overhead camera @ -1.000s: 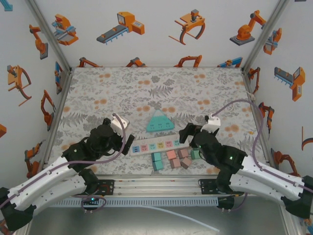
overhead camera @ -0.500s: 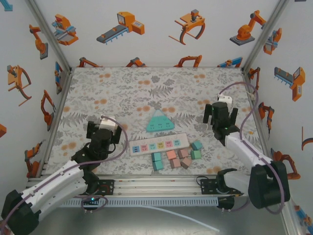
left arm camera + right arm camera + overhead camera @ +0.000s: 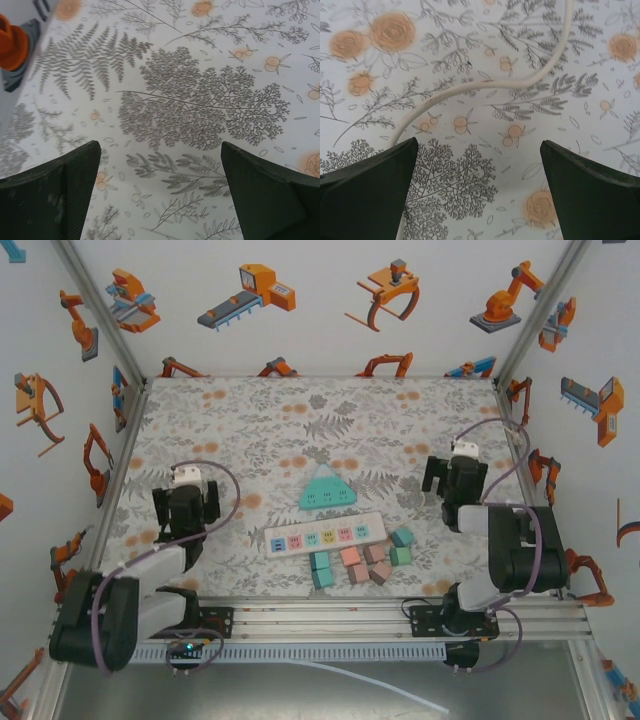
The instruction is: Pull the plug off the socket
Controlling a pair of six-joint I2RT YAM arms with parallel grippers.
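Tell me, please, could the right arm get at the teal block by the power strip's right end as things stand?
Probably yes: the right end effector is open and empty, and only table with a white cord on it lies between it and the teal block beside the power strip.

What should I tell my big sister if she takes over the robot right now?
Left gripper: open, empty, over bare table left of the power strip.
Right gripper: open, empty, off to the right, over a white cord.
Power strip: mid-table, no plug seen in it from above.
Loose plugs: on the table at its near side.
Done: pulling looks finished. Left: probably nothing, just double-check the strip.
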